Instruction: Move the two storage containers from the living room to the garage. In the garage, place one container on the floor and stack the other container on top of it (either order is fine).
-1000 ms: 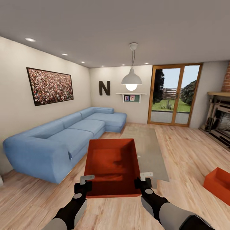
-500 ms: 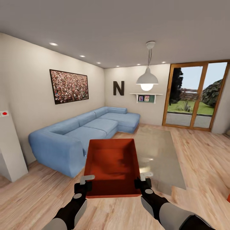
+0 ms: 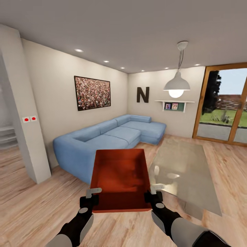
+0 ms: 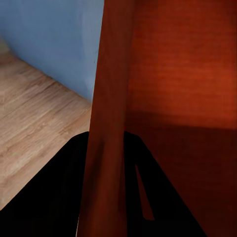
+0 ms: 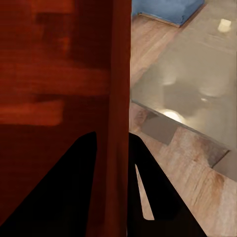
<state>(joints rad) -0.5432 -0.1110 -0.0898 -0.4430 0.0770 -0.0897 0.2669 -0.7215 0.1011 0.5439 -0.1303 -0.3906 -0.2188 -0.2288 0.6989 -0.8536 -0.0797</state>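
Observation:
I hold one orange-red storage container (image 3: 120,178) in front of me, above the light wood-plank flooring of the living room. My left gripper (image 3: 92,196) is shut on its left wall near the front corner. My right gripper (image 3: 154,192) is shut on its right wall. In the left wrist view the container wall (image 4: 111,98) runs between the dark fingers (image 4: 59,192) of the left gripper (image 4: 107,140). The right wrist view shows the same, with the wall (image 5: 118,74) inside the right gripper (image 5: 112,140). The box is level and empty. The other storage container and the garage are out of view.
A blue corner sofa (image 3: 109,137) stands just ahead on the left. A low glass table (image 3: 185,171) lies ahead on the right. A white wall end (image 3: 24,120) with red switches juts out at the left, with an opening beyond it. Wood-framed glass doors (image 3: 226,106) are far right.
The whole view has swung to the left, so the camera turned. The second container on the floor at the right has left the picture. The held container keeps its place between the grippers.

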